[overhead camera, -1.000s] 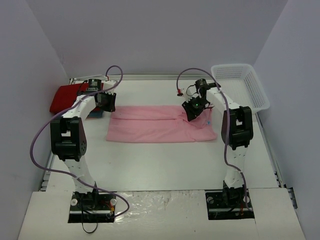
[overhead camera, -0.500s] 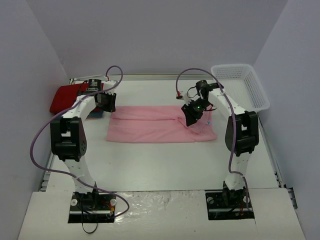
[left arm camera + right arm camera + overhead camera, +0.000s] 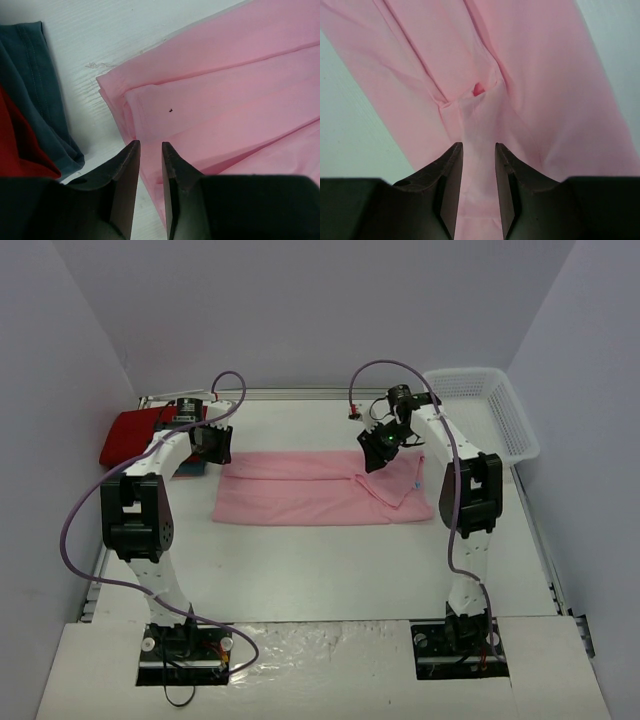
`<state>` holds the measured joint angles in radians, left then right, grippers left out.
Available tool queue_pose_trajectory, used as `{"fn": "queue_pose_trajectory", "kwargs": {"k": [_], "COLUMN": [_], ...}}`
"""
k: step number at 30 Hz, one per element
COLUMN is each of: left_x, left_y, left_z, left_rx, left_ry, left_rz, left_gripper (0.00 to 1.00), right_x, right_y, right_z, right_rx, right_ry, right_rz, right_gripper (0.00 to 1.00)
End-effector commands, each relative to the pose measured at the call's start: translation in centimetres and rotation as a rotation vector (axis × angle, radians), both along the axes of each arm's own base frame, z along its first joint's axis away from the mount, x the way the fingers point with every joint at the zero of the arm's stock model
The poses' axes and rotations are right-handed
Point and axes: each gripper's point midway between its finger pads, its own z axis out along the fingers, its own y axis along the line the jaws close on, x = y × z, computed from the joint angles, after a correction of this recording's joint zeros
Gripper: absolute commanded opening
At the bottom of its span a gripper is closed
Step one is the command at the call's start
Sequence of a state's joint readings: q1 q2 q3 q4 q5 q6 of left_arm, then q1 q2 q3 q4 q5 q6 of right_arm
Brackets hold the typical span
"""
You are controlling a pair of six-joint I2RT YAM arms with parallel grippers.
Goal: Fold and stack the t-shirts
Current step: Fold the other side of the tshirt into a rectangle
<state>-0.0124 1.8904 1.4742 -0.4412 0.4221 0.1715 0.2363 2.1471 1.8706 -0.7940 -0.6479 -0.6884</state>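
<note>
The pink t-shirt (image 3: 300, 495) lies across the middle of the desk (image 3: 320, 580) as a long band folded lengthwise, its long edges running left to right. Its near edge is straight and flat. At its right end a folded-over flap of cloth lies on the shirt below the right gripper (image 3: 385, 447).

In the right wrist view a ridge of pink cloth (image 3: 545, 75) runs up between the fingers of the right gripper (image 3: 478, 147), which is part open above it and holds nothing. The fabric around the ridge draws into creases.

The left gripper (image 3: 213, 445) hangs over the shirt's left end. In the left wrist view the stacked layer edges of that end (image 3: 240, 90) lie flat on the desk. The left gripper (image 3: 150, 145) has only a narrow slit between its fingers, just at the shirt's corner. It holds no cloth.

Just left of that corner, across a thin strip of white desk, lies the teal-blue t-shirt (image 3: 35, 85), with the red t-shirt (image 3: 15, 145) on top of it at the desk's far left edge (image 3: 128, 435).

A white mesh basket (image 3: 500, 420) stands at the far right corner, apart from the shirt. Broad bare desk lies between the shirt's near edge and the arm bases, and a narrower strip behind it.
</note>
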Motion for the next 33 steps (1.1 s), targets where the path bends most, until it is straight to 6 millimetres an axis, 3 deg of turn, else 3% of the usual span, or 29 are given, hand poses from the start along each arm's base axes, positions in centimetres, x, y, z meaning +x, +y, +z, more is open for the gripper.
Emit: {"fn": "queue_pose_trajectory", "kwargs": {"k": [1,9,12,18,24,30,33], "left_x": [0.4,0.5,0.5,0.5,0.4,0.2,0.2], "left_y": [0.2,0.3,0.2,0.1,0.0,0.0,-0.1], "left_z": [3.0,2.4,2.2,2.3,2.5,2.5,2.8], "left_rx": [-0.006,0.002,0.001,-0.009,-0.016,-0.015,-0.017], "left_ry": [-0.064,-0.055,-0.049,-0.05,-0.054,-0.053,-0.061], "left_rz": [-0.002,0.0,-0.002,-0.003,-0.004,-0.008,-0.012], "left_gripper": [0.24,0.24,0.23,0.23,0.24,0.24,0.24], "right_x": [0.1,2.1,1.3,-2.2,-5.4,-6.9,-6.7], "right_y": [1.6,2.6,3.0,3.3,2.3,2.2,2.3], "right_z": [-0.3,-1.8,-2.6,-4.0,-4.3,-5.7,-6.0], "right_rx": [0.018,0.028,0.023,-0.002,-0.031,-0.04,-0.049], "right_ry": [0.034,0.043,0.068,0.13,0.182,0.231,0.222], "right_rz": [0.016,0.008,0.023,0.085,0.107,0.121,0.125], "right_gripper": [0.29,0.29,0.28,0.28,0.28,0.28,0.27]}}
